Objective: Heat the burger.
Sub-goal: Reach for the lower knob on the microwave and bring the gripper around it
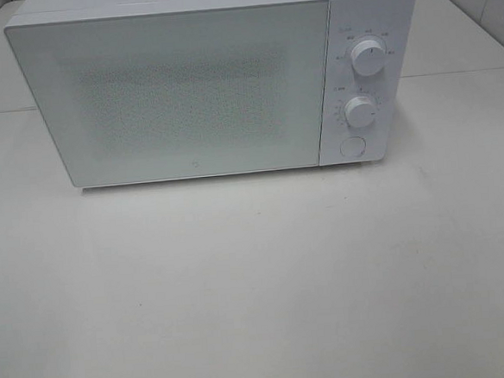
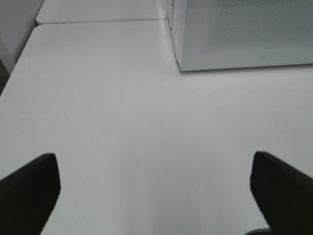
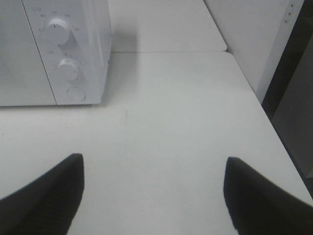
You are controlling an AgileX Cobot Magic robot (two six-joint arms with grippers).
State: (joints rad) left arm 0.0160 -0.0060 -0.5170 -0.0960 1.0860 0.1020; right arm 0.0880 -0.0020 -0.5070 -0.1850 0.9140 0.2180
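Note:
The burger is out of view in every frame. A white microwave [image 1: 193, 85] stands at the back of the white table with its door shut. It has two round knobs [image 1: 368, 57] and a round button [image 1: 352, 146] on its right panel. Its lower left corner shows in the left wrist view [image 2: 244, 34] and its knob panel in the right wrist view [image 3: 63, 54]. My left gripper [image 2: 154, 188] is open and empty over bare table, left of the microwave. My right gripper [image 3: 154, 188] is open and empty over bare table, right of the microwave. Neither gripper shows in the high view.
The white table [image 1: 259, 284] stretches in front of the microwave. A seam joins it to a second table behind [image 2: 98, 20]. The table's right edge [image 3: 274, 127] runs beside a white wall and a dark gap.

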